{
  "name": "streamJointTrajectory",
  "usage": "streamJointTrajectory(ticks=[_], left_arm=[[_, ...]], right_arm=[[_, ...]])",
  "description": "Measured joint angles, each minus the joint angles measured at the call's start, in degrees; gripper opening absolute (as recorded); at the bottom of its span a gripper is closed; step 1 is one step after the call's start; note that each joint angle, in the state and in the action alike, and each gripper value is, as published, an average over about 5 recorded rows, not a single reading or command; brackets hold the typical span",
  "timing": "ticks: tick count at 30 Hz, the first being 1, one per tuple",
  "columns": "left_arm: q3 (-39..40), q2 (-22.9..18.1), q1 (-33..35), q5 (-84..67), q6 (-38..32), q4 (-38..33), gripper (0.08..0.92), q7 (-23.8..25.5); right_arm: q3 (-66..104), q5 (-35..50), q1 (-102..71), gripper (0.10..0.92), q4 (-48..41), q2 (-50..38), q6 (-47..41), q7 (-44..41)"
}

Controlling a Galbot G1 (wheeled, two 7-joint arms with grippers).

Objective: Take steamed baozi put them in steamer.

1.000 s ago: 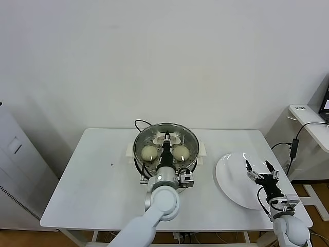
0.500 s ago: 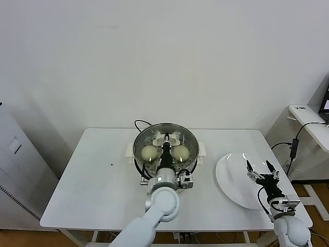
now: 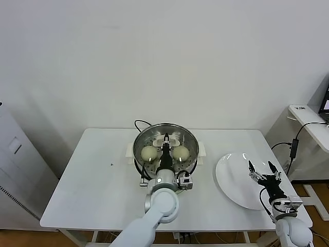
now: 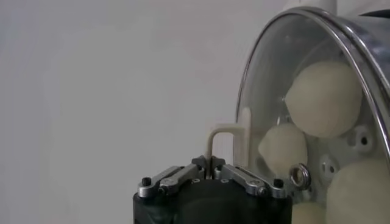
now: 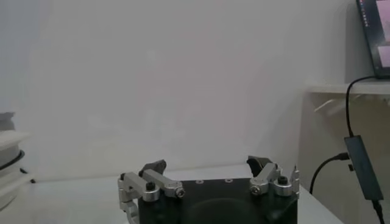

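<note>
At the centre of the head view stood the steamer (image 3: 165,149), a shiny steel basket on a white base, set toward the back of the white table (image 3: 97,180). Inside it two steamed baozi (image 3: 149,152) showed plainly, one left and one right of the arm that reached in over the near rim; a paler shape lay behind them at the far wall, too hidden to name. The left gripper (image 3: 166,139) hung over the middle of the basket, between the two buns, fingers pointing away toward the wall. In the left wrist view its fingers (image 4: 210,167) sat nearly together with only a sliver of gap, and a pale handle was pinched between them. That same view showed cream buns through a round glass lid (image 4: 268,91) with a steel rim, and the pale handle between the fingertips.

At the lower right of the head view lay a flat white plate (image 3: 231,180), bare where it showed. The right gripper (image 3: 261,167) hovered over the plate's right edge, well apart from the steamer, its fingers spread wide and holding nothing. A black cord (image 3: 140,123) curled behind the steamer.
</note>
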Motion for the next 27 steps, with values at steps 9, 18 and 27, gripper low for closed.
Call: streamJointTrajectory(ticks=[9, 18, 27], left_arm=[[-0.2, 1.5, 1.2, -1.1, 0.0, -2.6, 0.469, 0.3], [-2.0, 6.5, 1.7, -14.0, 0.0, -13.9, 0.729, 4.4], [-11.2, 12.3, 1.2, -46.5, -2.0, -25.3, 0.822, 4.4]], right_arm=[[-0.1, 0.0, 0.0, 0.823, 0.1, 0.1, 0.0, -0.1], [-0.3, 0.0, 0.4, 0.823, 0.0, 0.0, -0.1, -0.3], [-1.4, 0.9, 0.7, 0.823, 1.3, -0.4, -2.2, 0.1]])
